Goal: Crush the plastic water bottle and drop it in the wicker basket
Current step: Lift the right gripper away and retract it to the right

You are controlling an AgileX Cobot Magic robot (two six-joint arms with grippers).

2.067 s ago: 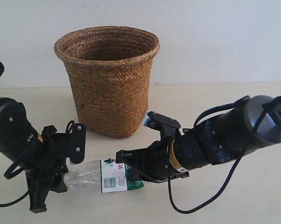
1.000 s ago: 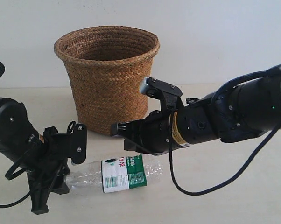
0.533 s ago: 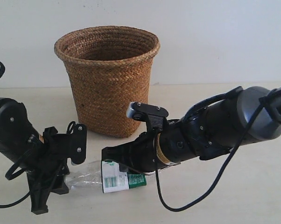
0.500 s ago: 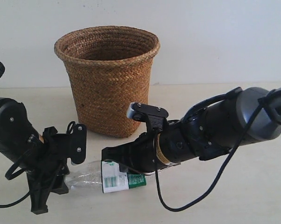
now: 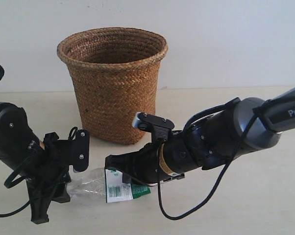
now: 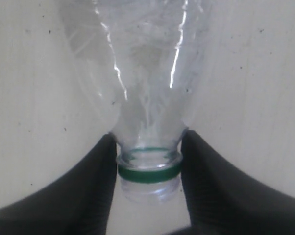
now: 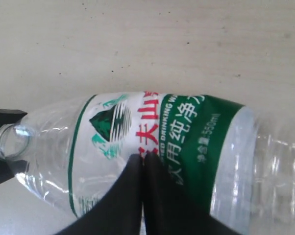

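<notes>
The plastic water bottle [image 5: 119,185] lies on its side on the pale table, in front of the wicker basket [image 5: 115,98]. Its neck [image 6: 148,171] bears a green ring and an open mouth; no cap shows. My left gripper [image 6: 148,182] is shut on that neck, one black finger [image 6: 96,191] on each side. It sits at the bottle's left end [image 5: 65,188]. My right gripper [image 7: 143,164] is shut, fingers together with nothing between them. Its tips press on the white-and-green label [image 7: 152,127], reaching in from the right [image 5: 110,164]. The label's upper part is hidden by that arm in the exterior view.
The basket stands upright behind the bottle, close to the right arm's wrist [image 5: 152,122]. A black cable [image 5: 186,215] loops from the right arm over the table [image 5: 245,205] toward its front. A white wall closes the back.
One second ago the right gripper was already down at the bottle. It has moved a little to the left along the label. The left gripper has kept its hold on the neck.
</notes>
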